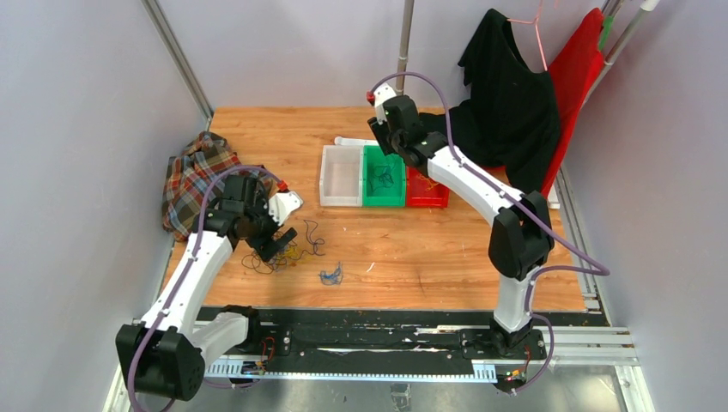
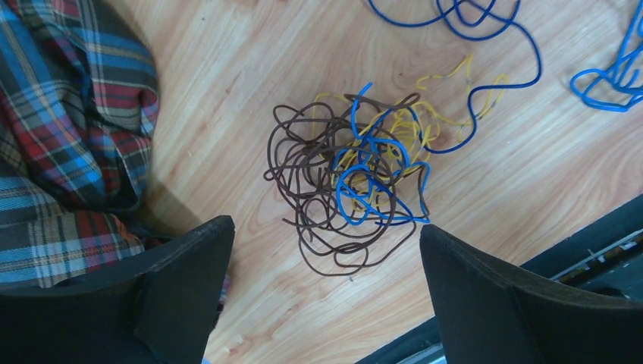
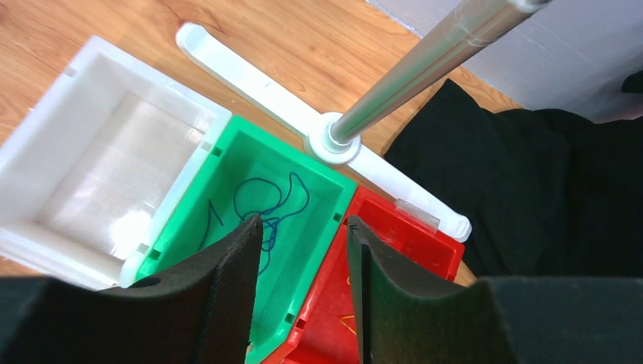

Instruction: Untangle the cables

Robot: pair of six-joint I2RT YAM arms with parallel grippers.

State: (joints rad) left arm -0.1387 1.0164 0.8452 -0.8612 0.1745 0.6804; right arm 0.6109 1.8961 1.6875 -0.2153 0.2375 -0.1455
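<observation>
a plaid cloth (image 1: 196, 176) lies bunched at the left edge of the wooden table (image 1: 429, 257). just beside it the left gripper (image 2: 326, 235) hangs over the tangle (image 2: 334, 182) of cables. these are brown, blue and yellow wires knotted together on the wood, and the gripper's fingers are spread wide and touch nothing. a long blue strand (image 2: 540, 67) loops out of the tangle toward the right, and a small blue clump (image 1: 331, 275) lies apart, nearer the middle of the table. further right three bins stand in a row, side against side: a white bin (image 1: 326, 176), a green bin (image 1: 384, 202), a red bin (image 1: 427, 202). a thin blue cable (image 3: 269, 205) lies coiled in the green bin. the right gripper (image 3: 303, 227) hovers above the wall shared by the green and red bins — fingers a narrow gap apart, nothing between them. behind the bins a metal pole (image 3: 425, 68) rises from a white base (image 3: 334, 144), and a black garment (image 1: 506, 103) is at the far right.
</observation>
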